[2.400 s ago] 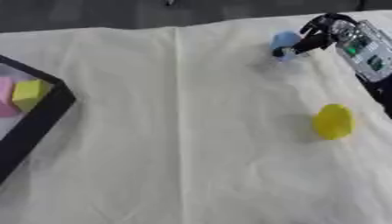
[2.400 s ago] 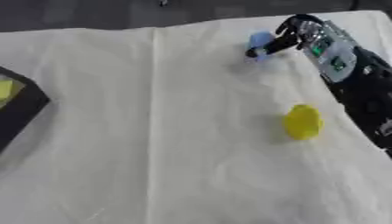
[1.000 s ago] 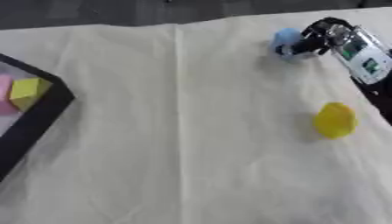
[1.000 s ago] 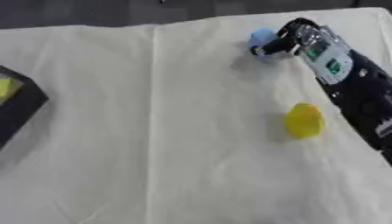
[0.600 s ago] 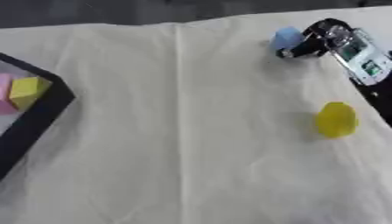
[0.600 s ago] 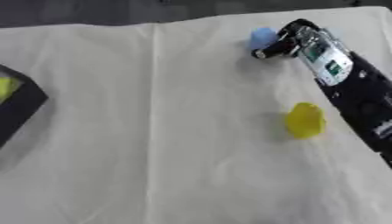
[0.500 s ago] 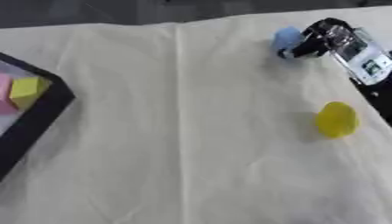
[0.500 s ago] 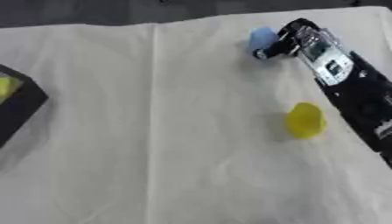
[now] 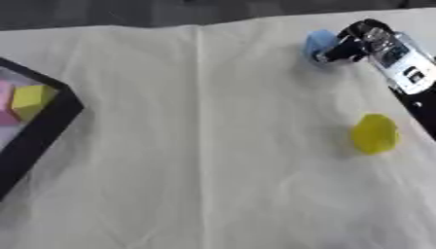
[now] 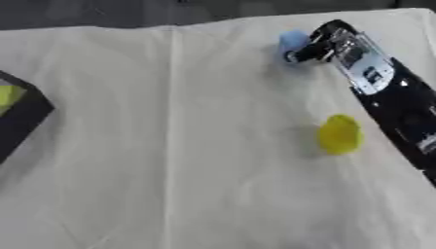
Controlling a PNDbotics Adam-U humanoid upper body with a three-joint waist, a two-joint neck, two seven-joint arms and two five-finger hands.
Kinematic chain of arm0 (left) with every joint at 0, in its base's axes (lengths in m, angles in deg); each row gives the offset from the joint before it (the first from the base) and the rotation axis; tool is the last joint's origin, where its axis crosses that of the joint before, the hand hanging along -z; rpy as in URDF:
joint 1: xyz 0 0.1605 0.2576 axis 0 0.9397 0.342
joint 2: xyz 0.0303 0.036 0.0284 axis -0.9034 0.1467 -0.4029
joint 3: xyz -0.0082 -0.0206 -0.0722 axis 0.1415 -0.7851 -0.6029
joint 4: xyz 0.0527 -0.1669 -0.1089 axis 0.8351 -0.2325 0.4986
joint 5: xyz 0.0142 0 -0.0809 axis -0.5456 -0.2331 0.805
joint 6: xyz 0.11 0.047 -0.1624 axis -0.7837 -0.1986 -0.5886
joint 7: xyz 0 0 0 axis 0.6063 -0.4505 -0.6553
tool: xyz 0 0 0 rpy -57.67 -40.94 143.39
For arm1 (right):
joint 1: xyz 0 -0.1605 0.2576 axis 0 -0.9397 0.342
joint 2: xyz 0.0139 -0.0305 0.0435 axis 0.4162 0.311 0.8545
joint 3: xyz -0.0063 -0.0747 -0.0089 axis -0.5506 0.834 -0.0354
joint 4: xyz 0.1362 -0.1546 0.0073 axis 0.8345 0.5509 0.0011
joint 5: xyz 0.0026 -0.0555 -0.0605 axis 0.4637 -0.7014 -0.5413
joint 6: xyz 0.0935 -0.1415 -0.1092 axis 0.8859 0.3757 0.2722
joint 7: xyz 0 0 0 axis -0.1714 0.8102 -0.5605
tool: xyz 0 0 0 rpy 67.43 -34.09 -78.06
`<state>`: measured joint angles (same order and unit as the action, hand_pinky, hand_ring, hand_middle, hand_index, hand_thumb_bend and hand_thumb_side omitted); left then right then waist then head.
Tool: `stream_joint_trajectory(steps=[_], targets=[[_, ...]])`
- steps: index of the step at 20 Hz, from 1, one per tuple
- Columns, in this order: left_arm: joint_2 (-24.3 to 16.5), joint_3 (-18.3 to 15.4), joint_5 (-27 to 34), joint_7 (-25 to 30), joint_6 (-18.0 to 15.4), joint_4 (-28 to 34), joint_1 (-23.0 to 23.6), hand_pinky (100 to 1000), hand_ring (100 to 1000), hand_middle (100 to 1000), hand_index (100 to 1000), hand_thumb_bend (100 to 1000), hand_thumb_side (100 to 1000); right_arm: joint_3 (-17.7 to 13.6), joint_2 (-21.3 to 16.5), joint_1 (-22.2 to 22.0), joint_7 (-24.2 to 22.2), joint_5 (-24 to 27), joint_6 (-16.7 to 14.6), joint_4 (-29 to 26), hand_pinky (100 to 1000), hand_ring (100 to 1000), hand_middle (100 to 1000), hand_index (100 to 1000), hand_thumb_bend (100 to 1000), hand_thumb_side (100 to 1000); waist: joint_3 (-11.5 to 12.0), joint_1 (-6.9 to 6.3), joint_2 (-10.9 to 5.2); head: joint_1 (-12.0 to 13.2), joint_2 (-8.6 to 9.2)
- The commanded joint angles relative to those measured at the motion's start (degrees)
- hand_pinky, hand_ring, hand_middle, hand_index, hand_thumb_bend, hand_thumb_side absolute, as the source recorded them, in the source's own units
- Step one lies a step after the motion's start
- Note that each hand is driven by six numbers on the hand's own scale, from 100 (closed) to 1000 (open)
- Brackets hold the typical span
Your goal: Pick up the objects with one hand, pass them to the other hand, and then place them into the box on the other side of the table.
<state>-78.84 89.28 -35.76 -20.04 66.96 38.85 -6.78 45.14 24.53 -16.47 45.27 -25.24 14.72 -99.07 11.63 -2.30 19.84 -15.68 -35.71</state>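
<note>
No text, label, brand, number or sign can be read anywhere.

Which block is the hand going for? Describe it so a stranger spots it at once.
Start at the cream cloth over the table and go to its far right corner, where the right hand reaches in. The light blue block sits at its fingers; the other loose piece, the yellow block, lies nearer.
</note>
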Motion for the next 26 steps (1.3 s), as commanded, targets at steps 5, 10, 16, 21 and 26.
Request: stream_joint_trajectory(steps=[5, 10, 16, 21, 26], targets=[[-0.8, -0.6, 0.1, -0.1, 0.0, 0.6, -0.4, 725, 652, 585, 700, 100, 440, -0.3, -1.6, 0.6, 1.4, 1.3, 0.1, -0.8, 703, 627, 584, 683, 452, 128, 0.1, 0.83, -0.26, 0.1, 0.32], [-0.7, -0.6, 0.2, -0.1, 0.1, 0.6, -0.3, 725, 652, 585, 700, 100, 442, -0.3, -1.4, 0.6, 3.1, 2.9, 0.3, -0.7, 689, 601, 541, 637, 432, 100, 0.0, 0.79, -0.2, 0.1, 0.47], [-0.7, -0.7, 0.2, -0.1, 0.2, 0.6, -0.2, 724, 652, 585, 700, 100, 444, -0.4, -1.3, 0.4, 5.8, 6.2, 0.3, -0.8, 674, 572, 503, 588, 418, 100, -0.1, 0.77, -0.27, 0.2, 0.36], [-0.7, -0.7, 0.3, -0.1, 0.2, 0.5, -0.1, 723, 651, 586, 700, 100, 445, -0.3, -1.5, 0.1, 7.5, 9.2, 0.2, -1.5, 668, 560, 489, 568, 412, 100, -0.3, 0.65, -0.57, 0.2, 0.13], [-0.9, -0.8, 0.3, -0.2, 0.1, 0.4, 0.2, 724, 651, 586, 700, 100, 443, -0.4, -2.3, -0.3, 8.1, 11.4, 0.4, -3.4, 662, 549, 483, 562, 401, 100, -0.7, 0.5, -1.07, 0.3, -0.27]])
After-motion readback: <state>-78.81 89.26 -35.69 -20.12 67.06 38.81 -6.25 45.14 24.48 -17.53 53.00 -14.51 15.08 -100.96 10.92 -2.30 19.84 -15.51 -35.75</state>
